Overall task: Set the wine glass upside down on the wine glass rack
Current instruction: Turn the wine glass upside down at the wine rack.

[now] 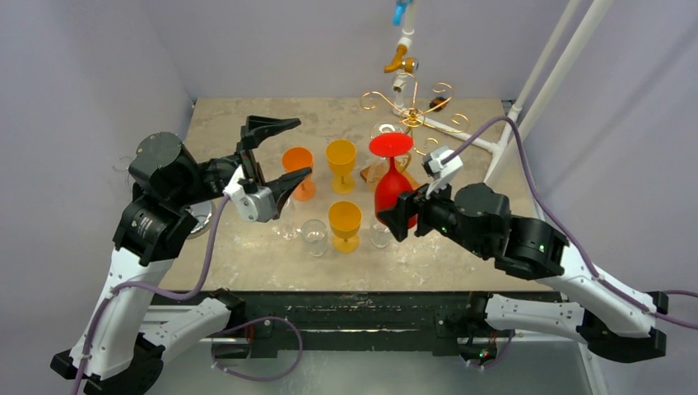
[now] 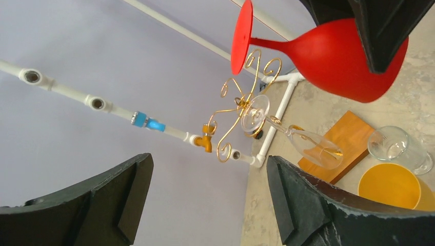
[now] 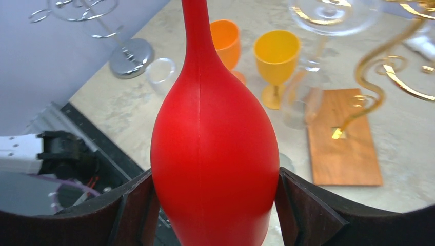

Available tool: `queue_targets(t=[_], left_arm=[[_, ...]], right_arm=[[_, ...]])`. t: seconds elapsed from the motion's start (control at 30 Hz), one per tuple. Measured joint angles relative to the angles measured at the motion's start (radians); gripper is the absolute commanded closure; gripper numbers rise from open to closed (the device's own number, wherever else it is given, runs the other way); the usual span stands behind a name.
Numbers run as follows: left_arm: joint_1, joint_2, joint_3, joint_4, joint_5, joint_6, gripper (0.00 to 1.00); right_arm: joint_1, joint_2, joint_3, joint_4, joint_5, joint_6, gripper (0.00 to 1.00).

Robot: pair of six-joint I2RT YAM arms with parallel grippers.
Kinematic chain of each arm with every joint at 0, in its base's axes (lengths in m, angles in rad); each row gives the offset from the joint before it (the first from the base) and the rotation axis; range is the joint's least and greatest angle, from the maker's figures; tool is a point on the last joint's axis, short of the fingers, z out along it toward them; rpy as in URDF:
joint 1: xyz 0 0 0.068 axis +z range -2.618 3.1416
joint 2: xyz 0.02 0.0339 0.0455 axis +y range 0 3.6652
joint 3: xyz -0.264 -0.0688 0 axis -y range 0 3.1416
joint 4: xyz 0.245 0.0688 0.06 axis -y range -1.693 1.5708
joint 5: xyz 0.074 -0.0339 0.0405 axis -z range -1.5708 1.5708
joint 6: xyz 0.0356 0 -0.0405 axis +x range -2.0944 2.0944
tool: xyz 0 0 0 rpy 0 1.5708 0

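Between jaws of right gripper, red wine glass, foot up.

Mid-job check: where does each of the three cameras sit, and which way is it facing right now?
Top external: above and behind the bases, looking down on the table; both arms show, left gripper open, right gripper holding the red wine glass.
Left wrist: on the left arm, tilted, facing the gold rack and back wall; its own fingers frame the bottom.
Right wrist: looks along the red wine glass toward the table; its fingers flank the bowl.
Shared: red wine glass and gold rack appear in all three.
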Motion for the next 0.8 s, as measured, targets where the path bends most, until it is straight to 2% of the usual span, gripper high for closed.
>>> queue_targets(t=[0.27,0.57,0.8], left_arm=[[0.000,0.035,0.000,0.010,-0.003,-0.122,0.12],[0.000,0.073,0.002,0.023,-0.053,-0.219,0.12],[0.000,0.064,0.002,0.022,-0.067,-0.222,0.12]], right_arm=[[-0.098,-0.154,-0.127,-0.041,0.148,-0.006,0.42],[-0.470,-0.106,-0.270,0.017,0.077,-0.077,0.42],[-0.547,-0.075,-0.291,0.089,0.019,-0.112,0.43]])
